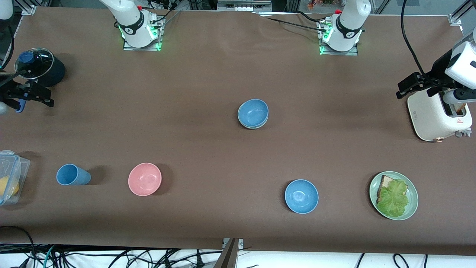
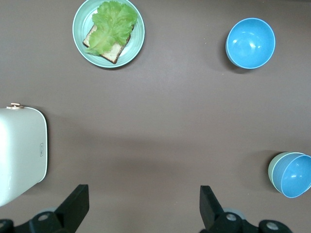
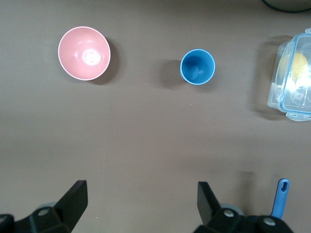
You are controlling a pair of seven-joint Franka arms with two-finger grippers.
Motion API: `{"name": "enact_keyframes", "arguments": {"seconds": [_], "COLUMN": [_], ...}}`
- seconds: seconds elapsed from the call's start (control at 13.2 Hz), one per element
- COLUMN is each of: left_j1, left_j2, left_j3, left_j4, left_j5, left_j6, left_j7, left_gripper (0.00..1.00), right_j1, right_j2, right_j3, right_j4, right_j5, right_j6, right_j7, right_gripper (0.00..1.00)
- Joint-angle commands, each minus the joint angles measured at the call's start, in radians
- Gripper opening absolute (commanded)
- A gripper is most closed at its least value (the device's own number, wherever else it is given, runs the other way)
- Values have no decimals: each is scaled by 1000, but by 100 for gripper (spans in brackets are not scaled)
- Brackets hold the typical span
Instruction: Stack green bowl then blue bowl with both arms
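The blue bowl (image 1: 253, 112) sits nested inside the green bowl (image 1: 248, 127) at the table's middle; only the green rim shows under it. In the left wrist view the blue bowl (image 2: 295, 175) and green bowl (image 2: 273, 168) appear the same way. My left gripper (image 1: 409, 86) hangs open and empty beside the toaster at the left arm's end, its fingers (image 2: 144, 204) wide over bare table. Over the right arm's end, near a black pot, my right gripper (image 1: 41, 93) is also open and empty (image 3: 142, 201).
A brighter blue bowl (image 1: 301, 196) and a plate (image 1: 412, 208) with bread and lettuce lie nearer the camera. A white toaster (image 1: 438, 115) stands by the left gripper. Pink bowl (image 1: 144, 179), blue cup (image 1: 72, 175), clear container (image 1: 11, 175) and lidded black pot (image 1: 37, 67) occupy the right arm's end.
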Motion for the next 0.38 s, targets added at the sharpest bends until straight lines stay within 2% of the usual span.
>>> {"name": "enact_keyframes", "arguments": {"seconds": [0.0,0.3], "left_j1": [3,3], "left_j2": [4,6], "left_j3": [0,0], "left_j4": [26,26], "left_j5": [-21,-21], "left_j6": [-27,-27], "left_j7": [21,21], "left_gripper": [100,100], "right_j1": [-9,-11], "right_j2": [-12,12], "right_j3": [8,8], "right_j4": [-5,18], "right_j5": [-14,-15], "right_j6": [5,2], "right_j7": [-1,-3], "right_gripper": [100,100]}}
